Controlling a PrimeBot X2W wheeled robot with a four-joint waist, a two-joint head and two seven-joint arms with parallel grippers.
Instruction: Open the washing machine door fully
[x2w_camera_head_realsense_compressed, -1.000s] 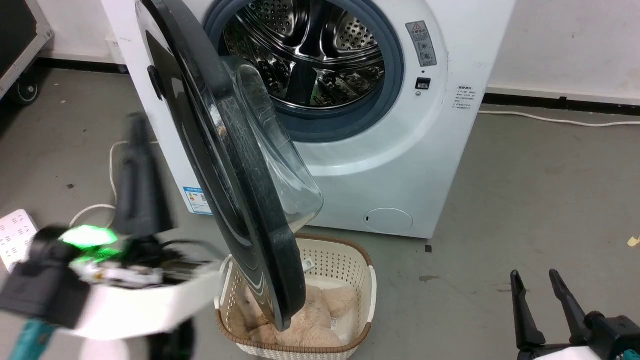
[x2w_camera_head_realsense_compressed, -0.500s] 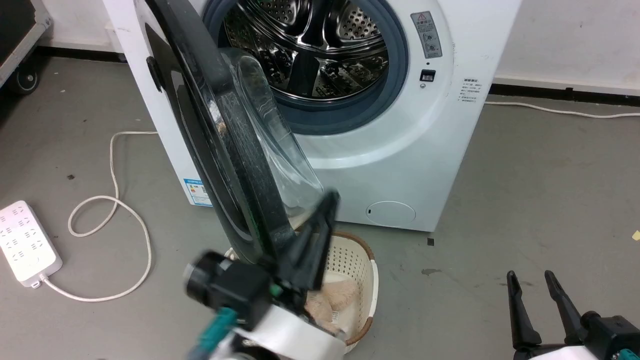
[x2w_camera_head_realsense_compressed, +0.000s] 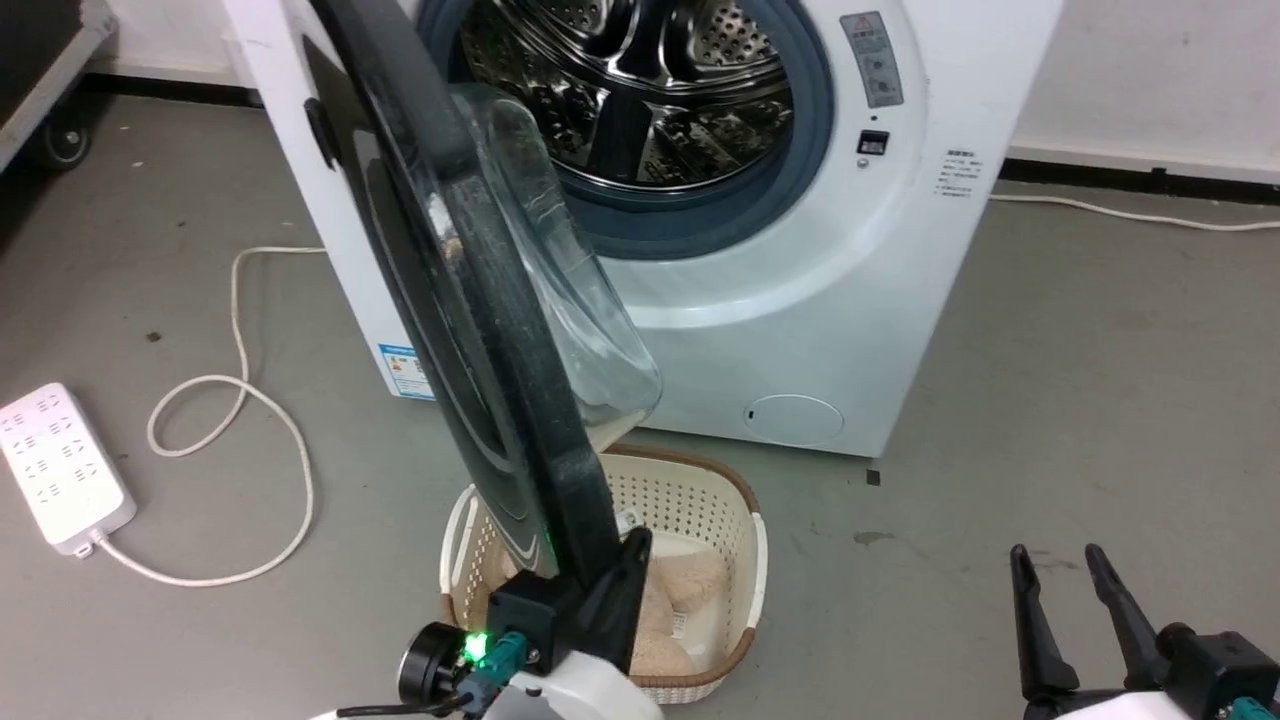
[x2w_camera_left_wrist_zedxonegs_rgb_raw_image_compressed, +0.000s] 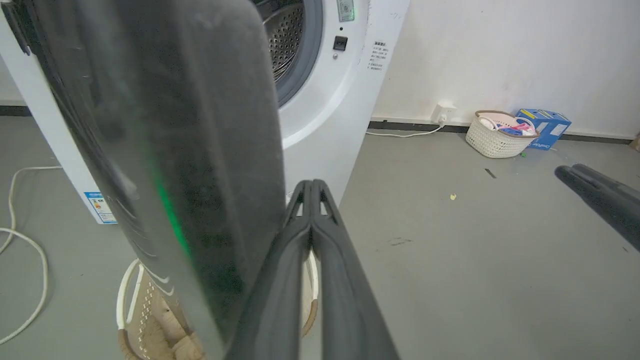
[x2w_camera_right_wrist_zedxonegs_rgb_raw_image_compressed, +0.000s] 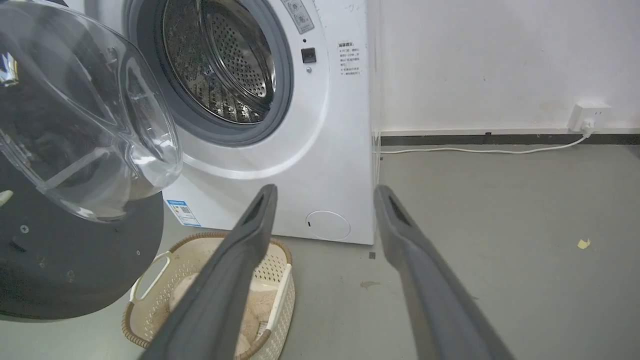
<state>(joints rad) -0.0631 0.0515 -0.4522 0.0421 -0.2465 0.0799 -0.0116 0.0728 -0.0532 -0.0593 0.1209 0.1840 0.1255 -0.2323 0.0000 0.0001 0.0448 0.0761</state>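
Observation:
The washing machine door (x2w_camera_head_realsense_compressed: 470, 300) stands partly open and shows almost edge-on in the head view, its clear glass bowl (x2w_camera_head_realsense_compressed: 575, 300) bulging toward the drum hole (x2w_camera_head_realsense_compressed: 640, 100). My left gripper (x2w_camera_head_realsense_compressed: 637, 548) is shut and empty, its tips just right of the door's lower rim, touching or nearly touching it. The left wrist view has the shut fingers (x2w_camera_left_wrist_zedxonegs_rgb_raw_image_compressed: 320, 235) beside the dark door (x2w_camera_left_wrist_zedxonegs_rgb_raw_image_compressed: 165, 125). My right gripper (x2w_camera_head_realsense_compressed: 1060, 565) hangs open and empty at the lower right, far from the door. In the right wrist view that gripper (x2w_camera_right_wrist_zedxonegs_rgb_raw_image_compressed: 325, 192) faces the machine, the door (x2w_camera_right_wrist_zedxonegs_rgb_raw_image_compressed: 75, 260) at left.
A cream laundry basket (x2w_camera_head_realsense_compressed: 740, 520) holding a beige plush toy sits on the floor under the door's lower edge. A white power strip (x2w_camera_head_realsense_compressed: 60, 470) and looping cable (x2w_camera_head_realsense_compressed: 250, 400) lie at left. A second basket (x2w_camera_left_wrist_zedxonegs_rgb_raw_image_compressed: 497, 137) and a blue box (x2w_camera_left_wrist_zedxonegs_rgb_raw_image_compressed: 545, 127) stand by the wall.
My left gripper swung from the door's outer left side across to its right, then dropped to the lower rim. The head camera shifted slightly. Door angle looks about the same.

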